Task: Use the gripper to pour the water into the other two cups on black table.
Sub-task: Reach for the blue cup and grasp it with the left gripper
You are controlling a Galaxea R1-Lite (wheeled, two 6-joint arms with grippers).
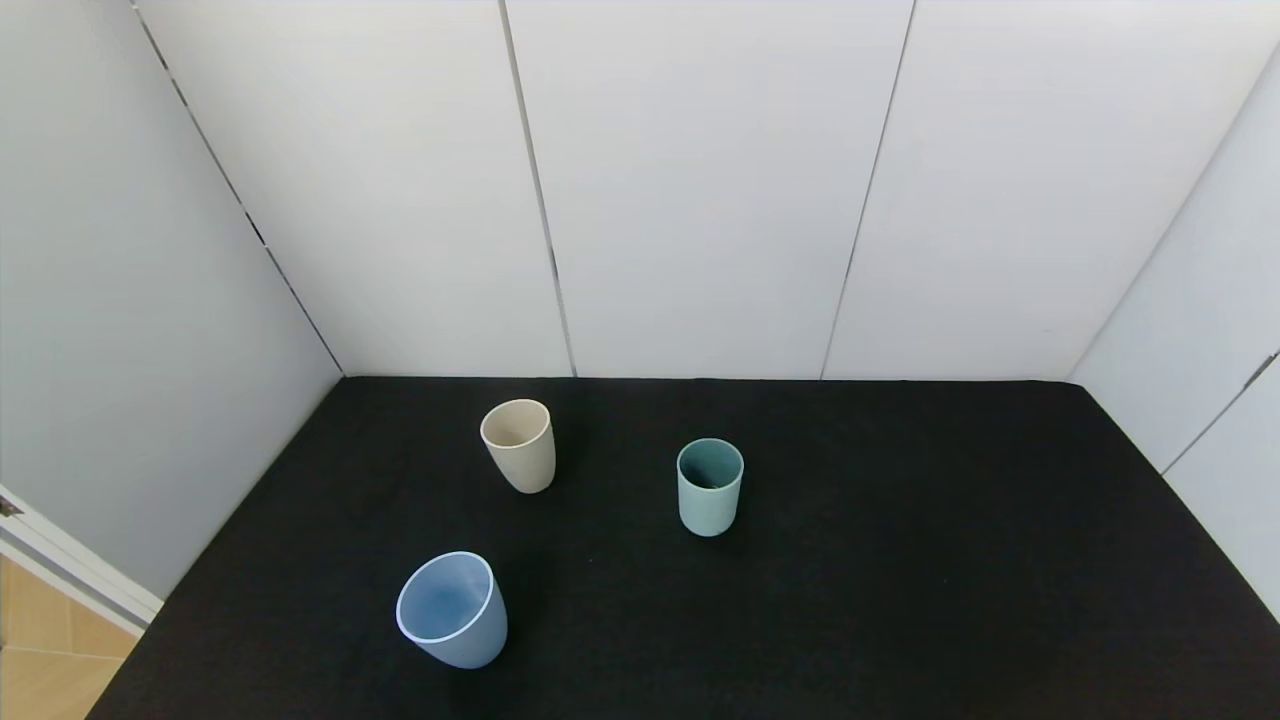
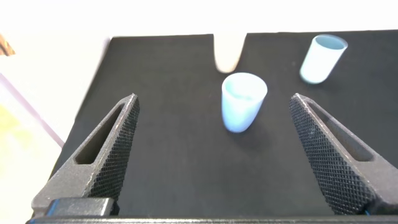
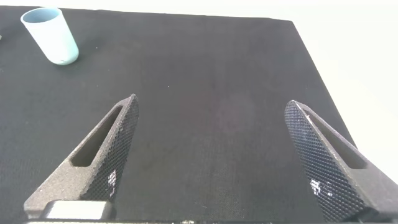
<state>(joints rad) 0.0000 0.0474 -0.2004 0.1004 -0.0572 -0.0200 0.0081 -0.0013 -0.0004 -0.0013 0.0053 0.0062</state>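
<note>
We are holding our left gripper wide apart facing the light blue cup, judging it rigid, smooth, best gripped mid-wall.

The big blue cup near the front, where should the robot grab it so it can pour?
Probably around the middle of the blue cup's wall, coming level from the robot's side with the left gripper, whose fingers are open and already frame it. The cup stands upright and has no handle, so squeezing its round sides keeps the rim free for pouring.
</note>
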